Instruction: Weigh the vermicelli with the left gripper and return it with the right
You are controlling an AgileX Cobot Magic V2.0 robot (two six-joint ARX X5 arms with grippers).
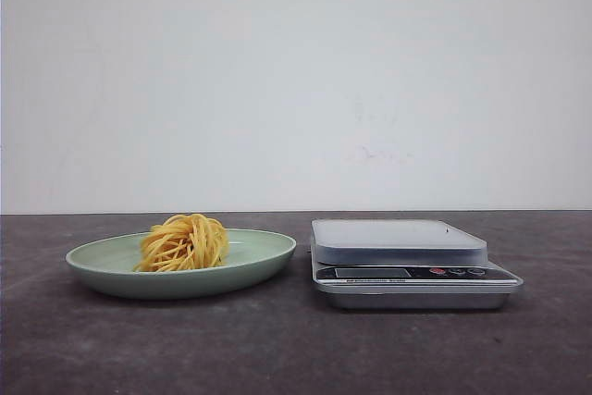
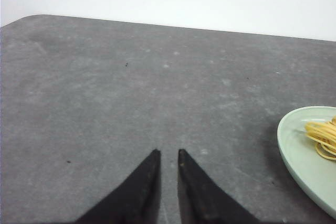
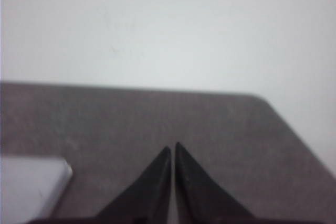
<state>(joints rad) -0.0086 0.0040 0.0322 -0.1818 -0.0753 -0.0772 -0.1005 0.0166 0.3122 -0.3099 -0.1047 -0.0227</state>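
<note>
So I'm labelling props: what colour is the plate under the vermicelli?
Pale green plate, holding the yellow-orange vermicelli; clearest in the front view.

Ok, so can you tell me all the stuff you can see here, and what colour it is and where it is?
vermicelli: one nest, yellow-orange, lying on the plate.
plate: one, pale green, on the table, on the robot's left side.
scale: one, silver-grey with a dark button strip on its front, on the table just right of the plate, apart from it, nothing on its platform.
table: one, dark grey, under everything.
wall: one, white, behind the table.
left gripper: one, black, above bare table beside the plate, fingers nearly together, holding nothing.
right gripper: one, black, above bare table near a corner of the scale, fingers nearly together, holding nothing.
</note>
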